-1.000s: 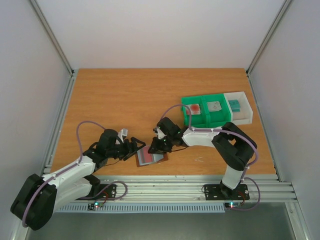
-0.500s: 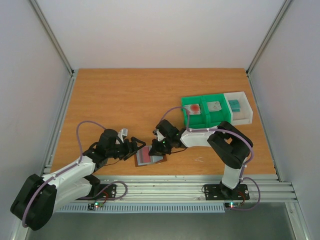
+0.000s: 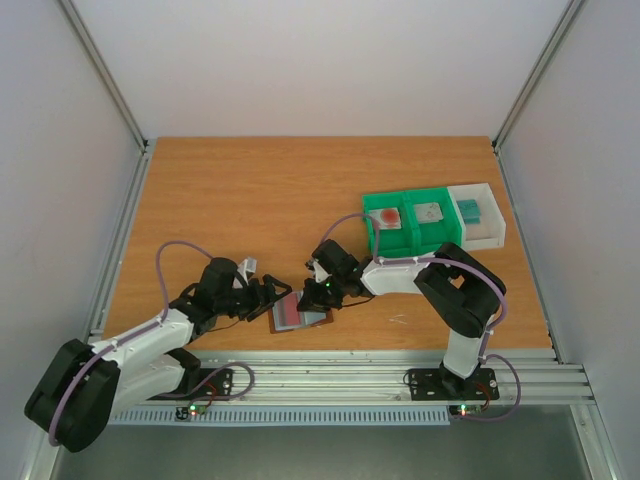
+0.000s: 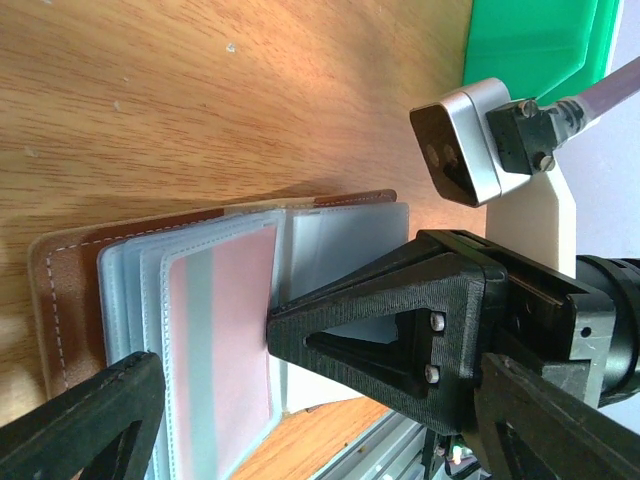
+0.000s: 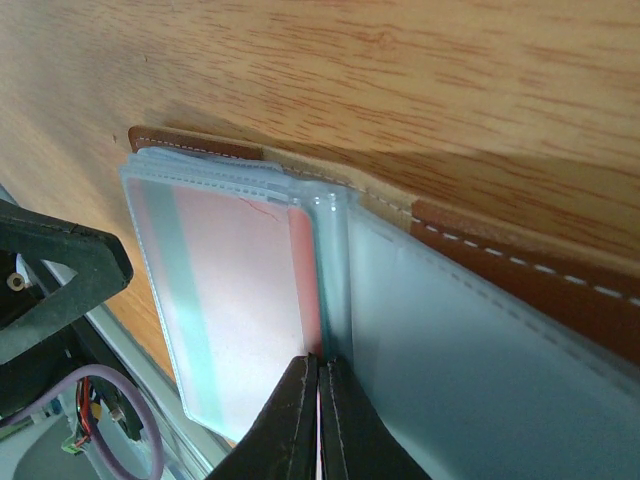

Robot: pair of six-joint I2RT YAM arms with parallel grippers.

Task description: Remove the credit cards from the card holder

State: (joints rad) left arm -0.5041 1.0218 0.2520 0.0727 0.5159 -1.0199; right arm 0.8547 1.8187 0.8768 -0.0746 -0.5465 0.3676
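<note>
The brown card holder [image 3: 300, 315] lies open near the table's front edge, with its clear sleeves fanned out [image 4: 200, 320]. A pinkish credit card [image 5: 245, 300] with a teal stripe sits in the top sleeve. My right gripper [image 3: 314, 293] is over the holder's middle fold. Its fingers [image 5: 320, 385] are shut on a thin pink card edge at the sleeve's opening. My left gripper [image 3: 272, 298] is open at the holder's left side, with one finger [image 4: 75, 425] over the leather edge. My right gripper's fingers [image 4: 350, 330] show between the left gripper's own fingers.
Two joined green bins [image 3: 412, 235] and a white bin [image 3: 490, 232] stand at the right. They hold a pinkish card with a red blot [image 3: 388, 216], a grey card [image 3: 428, 212] and a teal card [image 3: 468, 208]. The table's front rail [image 3: 330, 375] lies just beyond the holder.
My right arm has shut its gripper at the holder's middle. In the last half second almost nothing has moved. My left gripper stays at the holder's left side.
</note>
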